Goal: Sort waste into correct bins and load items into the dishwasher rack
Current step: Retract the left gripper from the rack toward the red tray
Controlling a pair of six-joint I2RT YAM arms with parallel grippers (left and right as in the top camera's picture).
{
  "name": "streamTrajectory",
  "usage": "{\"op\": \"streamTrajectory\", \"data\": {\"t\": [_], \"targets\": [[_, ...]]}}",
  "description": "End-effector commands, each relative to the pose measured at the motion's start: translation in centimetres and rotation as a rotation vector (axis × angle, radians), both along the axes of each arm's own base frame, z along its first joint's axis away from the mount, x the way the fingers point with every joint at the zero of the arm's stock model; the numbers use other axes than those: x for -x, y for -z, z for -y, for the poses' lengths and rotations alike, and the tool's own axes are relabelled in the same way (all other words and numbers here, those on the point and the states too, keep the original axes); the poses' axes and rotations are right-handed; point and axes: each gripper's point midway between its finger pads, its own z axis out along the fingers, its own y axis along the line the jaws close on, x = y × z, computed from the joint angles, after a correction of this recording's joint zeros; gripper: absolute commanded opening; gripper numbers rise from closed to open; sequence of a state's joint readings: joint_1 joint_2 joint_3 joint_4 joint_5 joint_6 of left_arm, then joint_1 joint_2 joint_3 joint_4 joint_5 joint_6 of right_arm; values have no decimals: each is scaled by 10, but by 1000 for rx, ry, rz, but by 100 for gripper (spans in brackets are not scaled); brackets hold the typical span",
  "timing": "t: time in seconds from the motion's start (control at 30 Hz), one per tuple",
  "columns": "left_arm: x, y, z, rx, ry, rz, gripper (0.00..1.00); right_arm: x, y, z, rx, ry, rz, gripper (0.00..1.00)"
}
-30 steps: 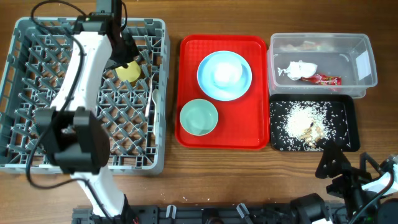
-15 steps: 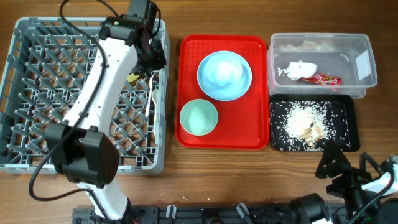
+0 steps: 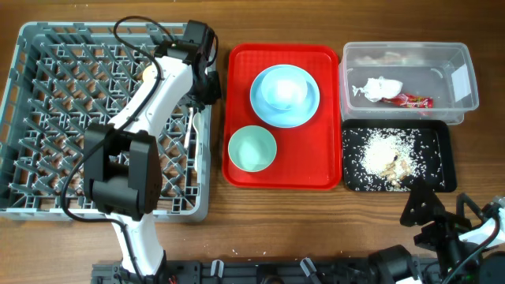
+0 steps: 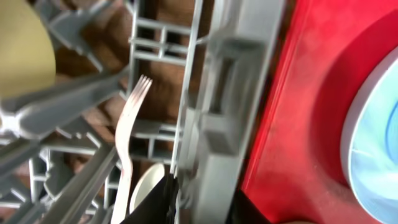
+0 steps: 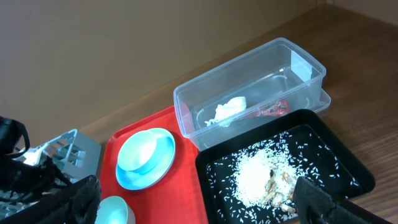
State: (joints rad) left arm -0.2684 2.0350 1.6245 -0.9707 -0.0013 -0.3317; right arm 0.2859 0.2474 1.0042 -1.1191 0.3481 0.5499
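Observation:
My left gripper (image 3: 211, 85) (image 4: 204, 190) hangs over the right wall of the grey dishwasher rack (image 3: 47, 118) (image 4: 230, 93), jaws slightly apart and closing on it. Below it in the rack lie a white fork (image 4: 127, 124) and spoon (image 4: 146, 186), with the yellow cup (image 4: 22, 50) further in. A pale-blue plate (image 3: 309, 110) carrying a whitish bowl (image 3: 285, 91) and a mint bowl (image 3: 252, 148) sit on the red tray (image 3: 319, 162). The clear tub (image 3: 467, 59) holds a napkin (image 3: 380, 86) and red wrapper (image 3: 415, 100). Rice (image 3: 383, 150) lies in the black tray (image 3: 443, 154). My right gripper (image 3: 430, 221) (image 5: 196, 202) is wide open near the front edge.
The red tray stands between the rack and the two bins. The clear tub sits behind the black tray at the right. Bare wood table (image 3: 316, 229) runs along the front. My left arm (image 3: 150, 102) lies across the rack's right half.
The left gripper let go of the yellow cup in the rack and swung right to the rack's right wall beside the red tray. The right arm stayed still.

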Motion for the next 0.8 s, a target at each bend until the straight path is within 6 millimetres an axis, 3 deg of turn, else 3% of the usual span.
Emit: {"op": "streamTrajectory", "data": {"t": [0.0,0.1,0.33,0.53,0.77], "targets": [[-10,2,5,-1,97,39,18,2,-2,0,-15,4,14,100],[-20,0,8,6,111,85,4,2,-2,0,-15,4,14,100],[-25,-2,11,-19,241,116,4,2,-2,0,-15,4,14,100],[-25,-4,37,-43,405,159,4,2,-2,0,-15,4,14,100],[-28,-6,40,-58,409,179,4,2,-2,0,-15,4,14,100]]}}
